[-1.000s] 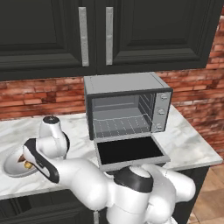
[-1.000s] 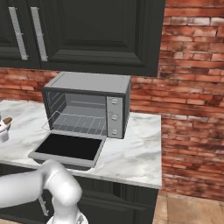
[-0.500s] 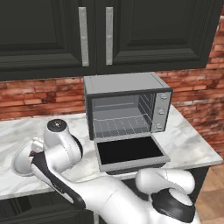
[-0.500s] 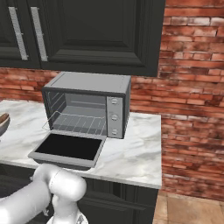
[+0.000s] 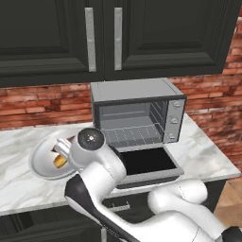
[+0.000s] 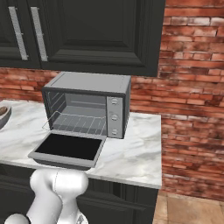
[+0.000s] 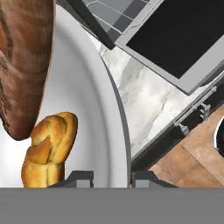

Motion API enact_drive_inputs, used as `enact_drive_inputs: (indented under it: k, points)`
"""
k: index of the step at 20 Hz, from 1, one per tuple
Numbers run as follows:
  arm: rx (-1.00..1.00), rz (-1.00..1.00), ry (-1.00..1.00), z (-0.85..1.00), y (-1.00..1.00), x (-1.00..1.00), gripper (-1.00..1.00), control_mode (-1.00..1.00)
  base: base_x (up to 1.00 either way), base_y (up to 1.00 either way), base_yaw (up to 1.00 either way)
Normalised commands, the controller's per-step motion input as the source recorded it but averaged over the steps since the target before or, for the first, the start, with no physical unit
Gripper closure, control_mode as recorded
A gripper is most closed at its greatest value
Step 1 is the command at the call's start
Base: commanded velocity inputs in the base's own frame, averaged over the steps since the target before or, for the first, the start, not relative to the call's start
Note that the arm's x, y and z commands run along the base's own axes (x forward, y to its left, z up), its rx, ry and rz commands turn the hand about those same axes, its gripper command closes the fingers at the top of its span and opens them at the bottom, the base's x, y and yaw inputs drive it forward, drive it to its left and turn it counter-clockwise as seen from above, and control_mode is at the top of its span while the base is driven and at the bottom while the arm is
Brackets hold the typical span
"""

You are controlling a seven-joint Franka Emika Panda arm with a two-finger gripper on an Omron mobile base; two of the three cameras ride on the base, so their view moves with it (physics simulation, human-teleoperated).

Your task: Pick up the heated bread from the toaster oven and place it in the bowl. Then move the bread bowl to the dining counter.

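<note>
We see the bread (image 7: 49,148) lying inside the bowl (image 7: 103,109), touching the end of the brown baguette (image 7: 24,65) that also lies in it. In the left base view the bowl (image 5: 41,160) is held up above the marble counter (image 5: 19,184) left of the toaster oven (image 5: 137,113), whose dark door (image 5: 146,163) hangs open. Our gripper (image 7: 112,177) holds the bowl's near rim, fingers (image 7: 78,177) either side of the edge.
</note>
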Motion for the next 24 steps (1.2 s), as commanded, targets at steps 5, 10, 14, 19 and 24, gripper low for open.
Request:
enact_drive_inputs:
  k: [5, 10, 14, 19, 24]
  points:
    - [0.17, -0.09, 0.0, 0.93, -0.94, -0.84, 1.0, -1.0, 0.0, 0.0, 0.0]
    - [0.16, -0.04, 0.01, 0.69, -0.98, -0.42, 1.0, -1.0, 0.0, 0.0, 0.0]
    - [0.16, 0.0, 0.0, 0.42, -1.0, 0.0, 1.0, -1.0, 0.0, 0.0, 0.0]
    - [0.12, 0.05, 0.0, 0.21, -0.9, 0.01, 1.0, -1.0, 0.0, 0.0, 0.0]
    - [0.0, 0.0, 0.02, 0.0, -0.05, 0.07, 1.0, -1.0, 0.0, 0.0, 0.0]
